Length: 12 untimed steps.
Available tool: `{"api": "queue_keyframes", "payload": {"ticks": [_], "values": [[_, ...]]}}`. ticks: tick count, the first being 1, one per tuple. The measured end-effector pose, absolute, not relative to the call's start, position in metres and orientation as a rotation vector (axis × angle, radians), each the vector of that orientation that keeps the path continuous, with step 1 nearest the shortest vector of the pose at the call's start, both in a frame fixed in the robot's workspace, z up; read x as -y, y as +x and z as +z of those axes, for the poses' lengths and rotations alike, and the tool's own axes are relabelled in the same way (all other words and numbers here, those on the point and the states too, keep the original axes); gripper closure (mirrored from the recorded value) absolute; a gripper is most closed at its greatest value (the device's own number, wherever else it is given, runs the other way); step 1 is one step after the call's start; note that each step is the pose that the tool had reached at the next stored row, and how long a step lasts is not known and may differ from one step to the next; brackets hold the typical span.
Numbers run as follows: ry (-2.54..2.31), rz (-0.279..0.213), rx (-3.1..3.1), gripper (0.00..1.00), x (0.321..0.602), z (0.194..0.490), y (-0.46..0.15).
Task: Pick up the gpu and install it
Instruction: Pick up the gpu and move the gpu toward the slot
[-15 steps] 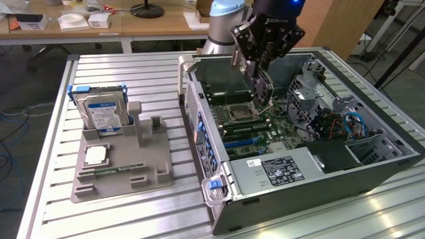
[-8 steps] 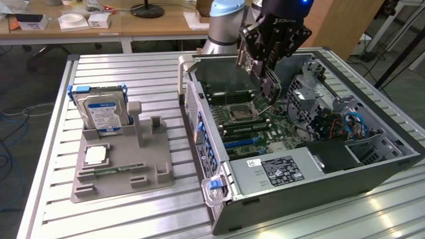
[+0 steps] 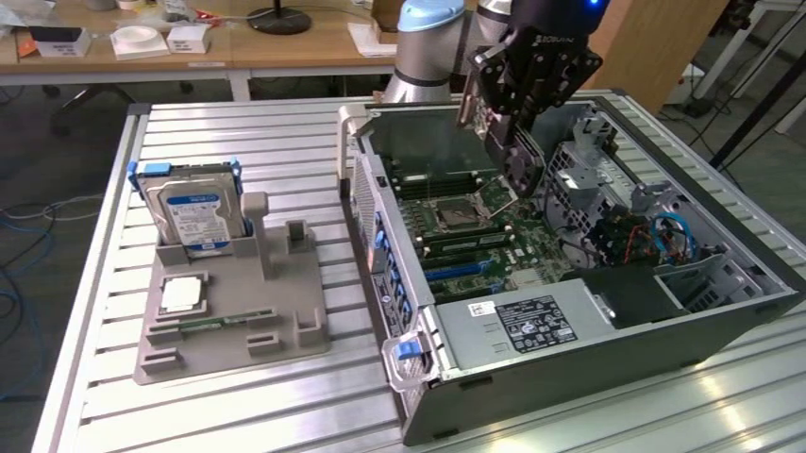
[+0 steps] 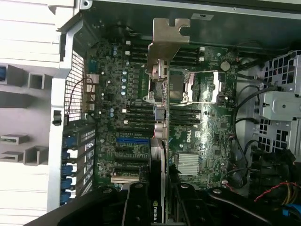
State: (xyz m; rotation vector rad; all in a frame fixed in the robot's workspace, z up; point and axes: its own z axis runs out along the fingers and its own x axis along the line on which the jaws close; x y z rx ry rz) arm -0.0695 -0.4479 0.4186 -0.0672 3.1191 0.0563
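Note:
The gpu is a thin dark card with a silver bracket at one end. It hangs edge-down above the open computer case, over the motherboard near the CPU socket. My gripper is shut on the card's upper edge. In the wrist view the gripper looks straight down the gpu's thin edge. A black finger sits on each side of it. The card's lower edge runs crosswise to a blue slot. It is above the board, and I cannot tell if it touches.
At the exterior view's left, a grey holder carries a silver hard drive with a blue-white label, a square chip and a narrow memory stick. Inside the case are a power supply and cables.

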Motion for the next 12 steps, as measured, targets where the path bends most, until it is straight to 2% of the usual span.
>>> {"api": "queue_keyframes", "payload": {"ticks": [12], "values": [[-0.077, 0.057, -3.119, 0.74, 0.448, 0.419, -0.038]]}}
